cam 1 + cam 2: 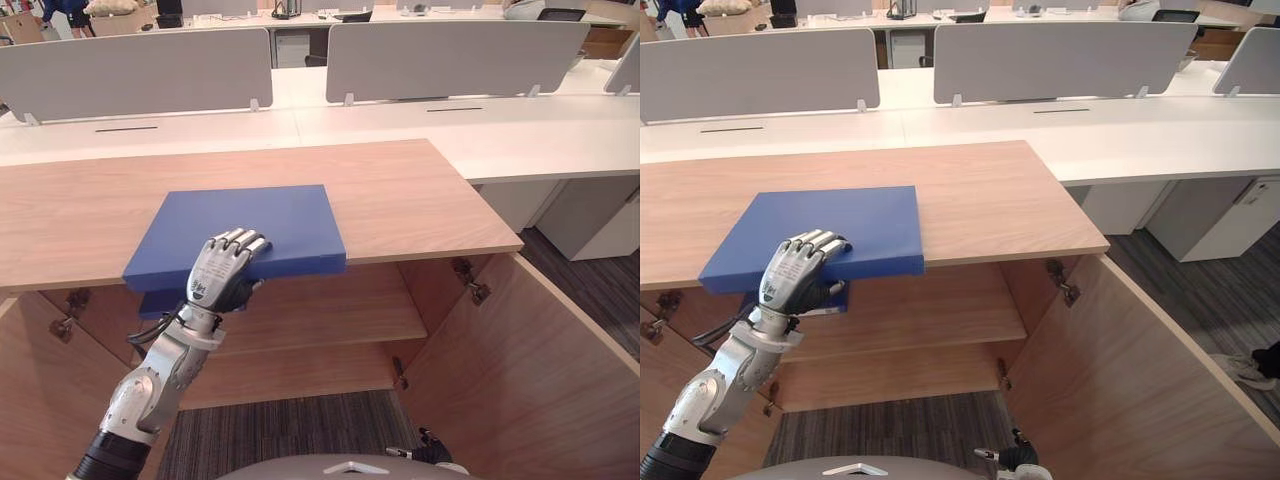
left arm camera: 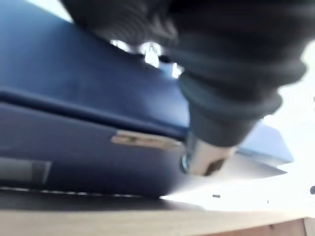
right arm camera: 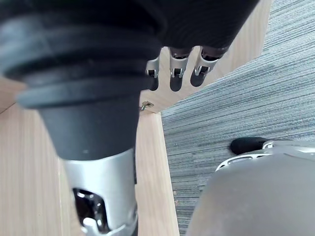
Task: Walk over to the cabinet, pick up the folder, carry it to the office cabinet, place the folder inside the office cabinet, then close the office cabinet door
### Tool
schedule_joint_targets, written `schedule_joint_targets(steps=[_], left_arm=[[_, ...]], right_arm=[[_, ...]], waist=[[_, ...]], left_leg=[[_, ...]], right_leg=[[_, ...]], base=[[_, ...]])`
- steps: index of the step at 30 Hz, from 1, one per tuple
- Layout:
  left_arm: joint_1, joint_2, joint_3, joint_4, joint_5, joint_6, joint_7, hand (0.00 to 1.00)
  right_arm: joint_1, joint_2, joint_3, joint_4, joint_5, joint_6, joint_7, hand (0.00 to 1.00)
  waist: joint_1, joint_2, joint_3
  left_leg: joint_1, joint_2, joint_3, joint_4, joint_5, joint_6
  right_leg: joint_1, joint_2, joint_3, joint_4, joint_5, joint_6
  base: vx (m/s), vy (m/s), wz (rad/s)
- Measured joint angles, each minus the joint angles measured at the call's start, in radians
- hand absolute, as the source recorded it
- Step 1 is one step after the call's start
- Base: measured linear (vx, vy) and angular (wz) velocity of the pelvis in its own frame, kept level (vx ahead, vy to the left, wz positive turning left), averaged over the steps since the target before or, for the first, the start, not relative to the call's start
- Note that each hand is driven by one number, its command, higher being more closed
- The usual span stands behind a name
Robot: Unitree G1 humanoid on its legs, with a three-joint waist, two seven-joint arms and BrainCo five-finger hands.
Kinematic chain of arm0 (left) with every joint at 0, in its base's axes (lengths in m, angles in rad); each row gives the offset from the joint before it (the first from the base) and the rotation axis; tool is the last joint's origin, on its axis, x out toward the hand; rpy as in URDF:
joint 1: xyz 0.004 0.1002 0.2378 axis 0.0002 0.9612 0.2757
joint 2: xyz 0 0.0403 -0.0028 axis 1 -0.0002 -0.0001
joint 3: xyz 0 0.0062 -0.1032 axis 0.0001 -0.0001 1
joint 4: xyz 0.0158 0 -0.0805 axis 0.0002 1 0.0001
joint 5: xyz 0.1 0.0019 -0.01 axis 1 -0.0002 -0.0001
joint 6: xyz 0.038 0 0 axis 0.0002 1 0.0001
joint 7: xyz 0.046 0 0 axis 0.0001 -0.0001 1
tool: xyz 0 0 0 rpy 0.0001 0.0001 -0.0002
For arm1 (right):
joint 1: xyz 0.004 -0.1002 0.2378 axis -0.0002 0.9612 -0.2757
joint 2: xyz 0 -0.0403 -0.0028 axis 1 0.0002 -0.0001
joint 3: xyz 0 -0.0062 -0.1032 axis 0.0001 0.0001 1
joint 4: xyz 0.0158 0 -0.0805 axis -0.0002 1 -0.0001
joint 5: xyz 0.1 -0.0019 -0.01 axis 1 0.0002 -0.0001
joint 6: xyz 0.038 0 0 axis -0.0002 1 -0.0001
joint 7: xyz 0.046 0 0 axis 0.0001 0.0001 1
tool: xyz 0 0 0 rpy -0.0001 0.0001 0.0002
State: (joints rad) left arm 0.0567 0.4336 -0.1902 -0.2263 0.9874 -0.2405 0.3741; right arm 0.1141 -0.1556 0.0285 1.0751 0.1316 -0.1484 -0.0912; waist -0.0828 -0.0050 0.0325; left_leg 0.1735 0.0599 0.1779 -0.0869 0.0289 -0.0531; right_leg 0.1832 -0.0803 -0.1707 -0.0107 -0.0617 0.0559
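The robot's left hand point(image 1: 216, 274) grips the near edge of a flat, dark-blue rigid folder point(image 1: 262, 222), fingers curled over its top. That edge overhangs the light wooden counter point(image 1: 420, 190) toward the hand. The folder seems light, stiff and smooth, so this edge suits gripping.

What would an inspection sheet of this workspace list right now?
Surface: wooden cabinet top, carrying the folder.
Job's things: blue folder lies flat, its near edge overhanging the front; right cabinet door stands open, shelf inside.
Clutter: nothing seen.
Hands: left hand curled over the folder's near edge; right hand low beside the open door.
Cables: black cables at the left wrist.
Surroundings: white desks with grey dividers behind; grey carpet.
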Motion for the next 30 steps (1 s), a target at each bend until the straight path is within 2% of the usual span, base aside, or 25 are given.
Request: schedule_joint_targets(steps=[5,10,13,16,21,25,30], left_arm=[[-0.002,-0.02,0.003,-0.021,-0.005,0.002,0.017,1.0],[0.009,-0.103,0.01,-0.118,-0.085,-0.001,0.045,1.0],[0.01,-0.169,0.005,-0.196,-0.142,-0.018,0.081,1.0],[0.016,-0.198,-0.014,-0.226,-0.18,-0.026,0.103,1.0],[0.028,-0.233,-0.028,-0.253,-0.21,-0.032,0.141,1.0],[0.048,-0.259,-0.048,-0.317,-0.251,-0.046,0.169,1.0],[0.061,-0.279,-0.112,-0.326,-0.312,-0.081,0.172,1.0]], right_arm=[[0.0,-0.001,0.004,-0.001,0.0,-0.001,-0.001,0.0],[0.01,-0.001,0.022,-0.034,0.014,-0.005,-0.01,0.0],[0.042,0.0,0.047,-0.128,0.024,-0.029,-0.022,0.0],[0.049,0.018,0.051,-0.197,0.03,-0.045,-0.025,0.0],[0.082,0.055,0.089,-0.344,0.031,-0.075,-0.026,0.0],[0.105,0.073,0.109,-0.477,0.03,-0.094,-0.029,0.0],[0.123,0.093,0.126,-0.686,0.029,-0.116,-0.05,0.0]], waist=[[0.001,0.0,-0.001],[0.007,-0.001,-0.009],[0.007,0.0,-0.019],[0.006,0.003,-0.021],[0.013,0.01,-0.028],[0.019,0.006,-0.029],[0.02,-0.003,-0.028]], left_leg=[[-0.006,0.0,0.0,0.0,0.0,0.0],[-0.023,0.004,0.015,0.0,-0.003,-0.003],[-0.034,0.004,0.017,0.001,-0.003,-0.003],[-0.033,0.005,0.021,0.0,-0.003,-0.003],[-0.033,0.007,0.035,0.0,-0.003,-0.002],[-0.038,0.004,0.041,0.0,-0.002,-0.001],[-0.042,0.003,0.043,0.001,-0.002,-0.001]], right_leg=[[-0.007,0.0,0.0,0.0,0.001,0.001],[-0.032,0.001,0.018,0.005,0.006,0.01],[-0.046,0.001,0.028,0.016,0.007,0.011],[-0.05,0.002,0.042,0.02,0.006,0.01],[-0.068,0.003,0.055,0.033,0.005,0.01],[-0.08,0.001,0.061,0.033,0.008,0.015],[-0.084,0.0,0.064,0.03,0.011,0.018]], base=[[0.0,0.0,0.0],[0.0,0.002,-0.08],[0.03,-0.002,-0.06],[-0.01,-0.002,-0.06],[-0.04,-0.006,-0.08],[-0.03,-0.001,-0.04],[0.0,0.0,0.0]])
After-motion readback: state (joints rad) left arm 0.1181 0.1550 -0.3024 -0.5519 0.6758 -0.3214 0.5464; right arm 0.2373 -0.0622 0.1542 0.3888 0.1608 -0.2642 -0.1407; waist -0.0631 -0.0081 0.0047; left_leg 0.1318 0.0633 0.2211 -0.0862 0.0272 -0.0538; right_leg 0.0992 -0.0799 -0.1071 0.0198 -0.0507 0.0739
